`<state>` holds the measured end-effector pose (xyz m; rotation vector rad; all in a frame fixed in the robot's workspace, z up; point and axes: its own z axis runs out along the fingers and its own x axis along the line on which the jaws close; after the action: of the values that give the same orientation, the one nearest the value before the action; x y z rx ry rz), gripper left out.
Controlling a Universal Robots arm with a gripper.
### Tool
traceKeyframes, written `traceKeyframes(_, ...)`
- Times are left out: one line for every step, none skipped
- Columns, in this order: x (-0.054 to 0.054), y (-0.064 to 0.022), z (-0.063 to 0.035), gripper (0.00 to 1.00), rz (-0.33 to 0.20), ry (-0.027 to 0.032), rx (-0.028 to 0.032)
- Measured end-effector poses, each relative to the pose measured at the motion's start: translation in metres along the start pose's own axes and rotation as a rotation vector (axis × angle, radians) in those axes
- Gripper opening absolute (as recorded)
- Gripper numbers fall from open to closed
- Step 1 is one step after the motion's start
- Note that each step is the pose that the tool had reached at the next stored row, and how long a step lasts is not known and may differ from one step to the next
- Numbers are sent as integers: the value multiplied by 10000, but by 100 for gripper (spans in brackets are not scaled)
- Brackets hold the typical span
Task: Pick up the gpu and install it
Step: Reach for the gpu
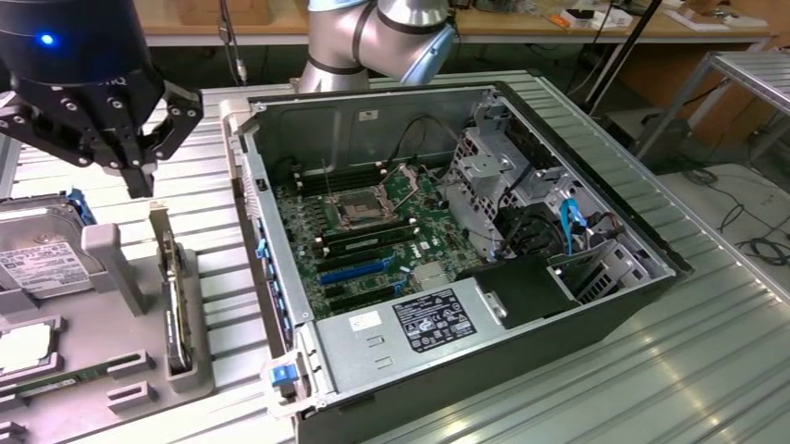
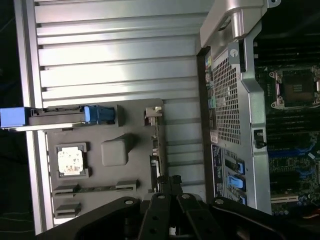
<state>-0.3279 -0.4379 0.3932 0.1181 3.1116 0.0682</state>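
A ribbed silver metal table [image 1: 691, 370] carried everything beneath the gripper. The largest thing on it, a black and silver computer tower [image 1: 519, 370] lying on its side with its panel off, sat well apart from the gripper, toward the exterior view's right, with its green motherboard [image 1: 370, 222] exposed. A grey moulded plastic parts tray [image 1: 124, 351] lay below the gripper, beside the tower's perforated rear wall. The black multi-link gripper [image 1: 139, 183] hung above the tray's far end with its fingers drawn together to a narrow point, holding nothing. A silver boxy hard drive with a white label [image 1: 37, 264] stood in the tray below the gripper and off to the side away from the tower. The gpu [image 1: 177, 305], a thin flat black card, stood on edge in a slot of the tray, below the gripper and a little toward the tower, untouched. In the wrist view the gripper [image 2: 169, 180] sat just beside one end of the gpu [image 2: 155, 145], which appeared edge-on. A slim green memory stick [image 1: 55, 377] and a small square silver processor chip [image 1: 22, 344] lay flat in the tray, farthest from the gripper.
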Motion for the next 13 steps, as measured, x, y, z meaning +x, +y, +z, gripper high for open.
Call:
traceKeyframes(25, -26, -2, 11, -1, -2, 0)
traceKeyframes(40, -40, -3, 11, -1, -2, 0)
traceKeyframes(96, -78, -6, 11, -3, -7, -1)
traceKeyframes(129, -104, -6, 11, -5, -10, -4)
traceKeyframes(130, -104, -6, 11, -4, -10, -3)
traceKeyframes(130, -103, -8, 11, -5, -8, -2)
traceKeyframes(130, -103, -8, 11, -5, -7, -3)
traceKeyframes(130, -103, -8, 11, -4, -7, -3)
traceKeyframes(130, -103, -8, 11, -4, -8, -4)
traceKeyframes(130, -103, -8, 16, -4, -7, -4)
traceKeyframes(130, -103, -8, 23, -4, -7, -4)
traceKeyframes(130, -103, -8, 29, -4, -7, -4)
traceKeyframes(130, -103, -8, 42, -4, -7, -4)
